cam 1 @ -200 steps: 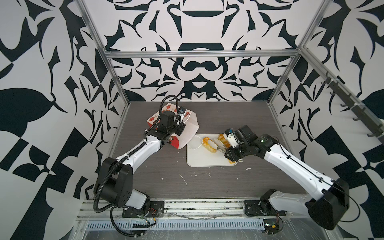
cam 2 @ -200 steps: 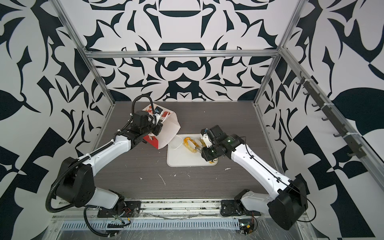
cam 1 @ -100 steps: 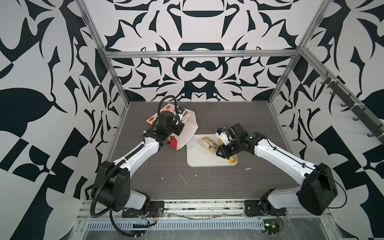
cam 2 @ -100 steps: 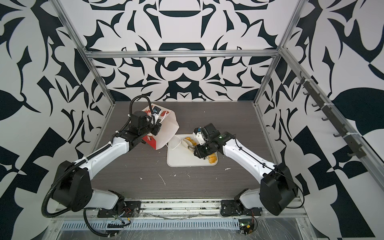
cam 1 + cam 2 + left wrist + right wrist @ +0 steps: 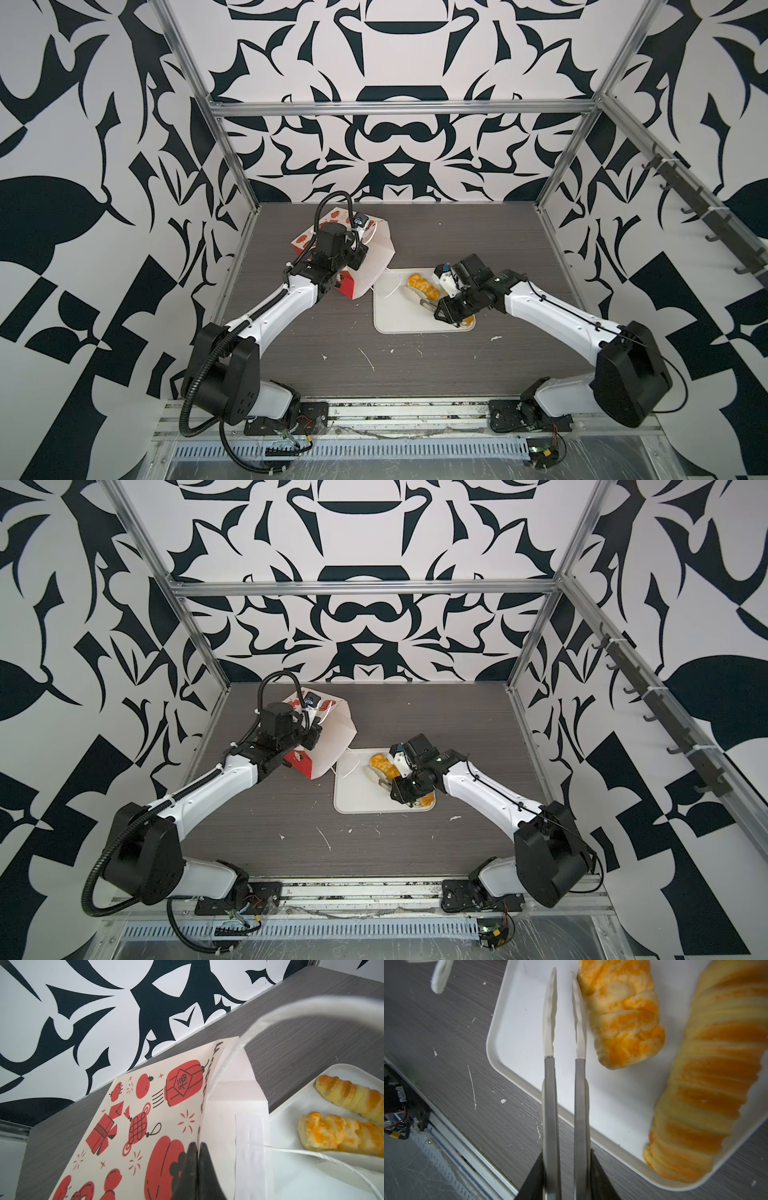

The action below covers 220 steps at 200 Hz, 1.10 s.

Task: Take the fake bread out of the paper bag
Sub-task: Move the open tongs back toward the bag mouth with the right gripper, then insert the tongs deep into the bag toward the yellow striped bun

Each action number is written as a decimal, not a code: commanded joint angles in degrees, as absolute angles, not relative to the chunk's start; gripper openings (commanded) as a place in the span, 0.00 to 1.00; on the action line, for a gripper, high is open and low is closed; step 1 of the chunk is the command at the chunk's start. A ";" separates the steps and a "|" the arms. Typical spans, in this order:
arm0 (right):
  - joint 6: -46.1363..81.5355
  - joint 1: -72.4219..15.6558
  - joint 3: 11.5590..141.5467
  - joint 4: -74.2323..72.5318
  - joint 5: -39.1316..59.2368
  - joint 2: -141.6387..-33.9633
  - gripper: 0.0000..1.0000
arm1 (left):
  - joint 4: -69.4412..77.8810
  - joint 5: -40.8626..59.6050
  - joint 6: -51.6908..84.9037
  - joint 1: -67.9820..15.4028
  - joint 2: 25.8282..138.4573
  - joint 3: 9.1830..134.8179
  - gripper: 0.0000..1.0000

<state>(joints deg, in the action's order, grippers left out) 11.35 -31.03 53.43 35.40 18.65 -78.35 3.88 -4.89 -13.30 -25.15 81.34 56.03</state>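
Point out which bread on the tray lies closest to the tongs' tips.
The braided piece: it lies right beside the tongs; the long ridged loaf lies farther off.

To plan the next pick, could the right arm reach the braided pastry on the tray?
Probably yes: its tongs are right beside the braided pastry on the tray, with nothing between.

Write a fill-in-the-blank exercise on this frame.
The left tool pinches the paper bag, whose lantern print is ___. The right tool holds tongs with ___ between their tips. In the right wrist view, ___ pieces of fake bread lie on the tray.
Missing: red; nothing; two.
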 commanded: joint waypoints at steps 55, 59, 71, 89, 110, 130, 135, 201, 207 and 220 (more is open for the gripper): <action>11.78 -28.85 52.92 30.89 26.44 -73.21 0.32 | 4.93 -4.14 -12.96 -25.16 80.43 55.07 0.00; 12.18 -28.91 52.75 30.09 27.72 -72.64 0.33 | 4.85 -4.09 -13.07 -25.15 80.40 55.11 0.00; 13.08 -28.91 53.13 28.50 28.72 -70.93 0.33 | 4.45 -3.96 -13.13 -25.16 80.28 55.19 0.00; 12.90 -29.07 55.08 29.34 26.79 -68.33 0.33 | 4.05 -3.46 -13.35 -25.21 80.25 55.28 0.00; 10.68 -30.61 56.58 29.50 24.30 -65.27 0.33 | 3.54 -2.41 -13.54 -25.19 80.50 55.50 0.00; 6.76 -34.66 57.73 29.18 19.40 -64.49 0.33 | 2.62 -1.60 -13.54 -25.19 80.90 56.02 0.00; 5.65 -35.67 58.24 29.12 18.16 -64.95 0.33 | 2.36 -1.46 -13.49 -25.14 81.01 56.17 0.00; -4.25 -41.04 67.00 21.54 11.44 -83.95 0.33 | -0.67 1.76 -12.63 -25.21 80.09 57.39 0.00; -5.17 -41.20 68.42 21.17 10.44 -86.07 0.33 | -1.16 2.09 -12.48 -25.18 79.83 57.54 0.00; -6.35 -41.31 70.93 19.76 8.63 -90.10 0.33 | -2.17 2.70 -11.98 -25.14 79.27 57.72 0.00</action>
<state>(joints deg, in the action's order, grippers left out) -1.41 -40.80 65.21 25.82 13.61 -85.86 0.43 0.05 -13.30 -25.15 81.32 55.92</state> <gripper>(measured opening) 0.333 0.047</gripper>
